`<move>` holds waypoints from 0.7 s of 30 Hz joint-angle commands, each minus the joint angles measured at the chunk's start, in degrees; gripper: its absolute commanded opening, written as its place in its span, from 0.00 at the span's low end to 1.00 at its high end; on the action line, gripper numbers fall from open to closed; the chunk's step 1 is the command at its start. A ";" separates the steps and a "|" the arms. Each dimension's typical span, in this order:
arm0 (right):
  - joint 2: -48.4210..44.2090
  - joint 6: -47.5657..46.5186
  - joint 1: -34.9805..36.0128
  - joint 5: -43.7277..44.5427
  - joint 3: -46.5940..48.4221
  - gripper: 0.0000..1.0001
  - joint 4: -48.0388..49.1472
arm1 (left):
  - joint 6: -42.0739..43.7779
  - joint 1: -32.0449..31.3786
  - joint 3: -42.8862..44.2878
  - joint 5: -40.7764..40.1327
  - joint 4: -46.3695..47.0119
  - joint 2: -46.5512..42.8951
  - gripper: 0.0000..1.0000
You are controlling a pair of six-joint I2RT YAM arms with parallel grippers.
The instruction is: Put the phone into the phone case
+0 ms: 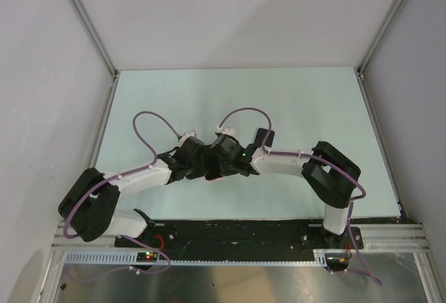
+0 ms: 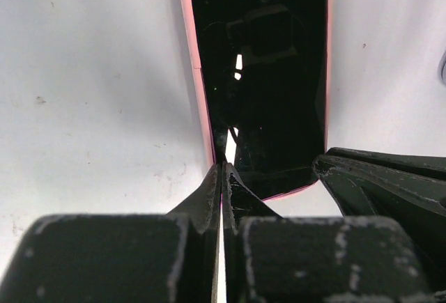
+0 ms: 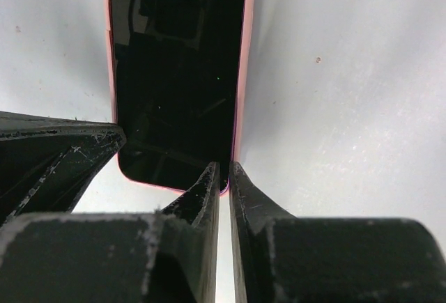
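Both clenched, our left pincer (image 2: 221, 175) and right pincer (image 3: 224, 175) press corners of the glossy black slab phone (image 2: 279, 94) (seating it, we judge) into the thin salmon-pink shell case (image 2: 201, 101).

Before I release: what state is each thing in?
phone: face up, inside the case rim where visible.
phone case: flat on table, holding the phone.
left gripper: jaws shut, at a near case corner.
right gripper: jaws shut, at the other near corner.

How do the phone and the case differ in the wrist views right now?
The phone is glossy black and reflective; the phone case is pink. The phone shows a broad face; the phone case only a thin rim around it. Both share rounded corners.
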 commanded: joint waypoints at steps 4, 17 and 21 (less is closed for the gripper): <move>7.86 3.30 2.83 -3.42 -6.32 0.11 2.67 | -2.21 -0.93 -4.20 3.07 5.63 7.48 0.00; 7.85 0.76 2.00 -1.19 -4.77 0.25 0.49 | -0.66 -0.93 -2.44 3.13 4.41 3.96 0.00; 8.12 -1.46 1.44 1.10 -1.04 0.29 -2.83 | 0.36 -0.87 -0.42 2.61 2.46 2.86 0.00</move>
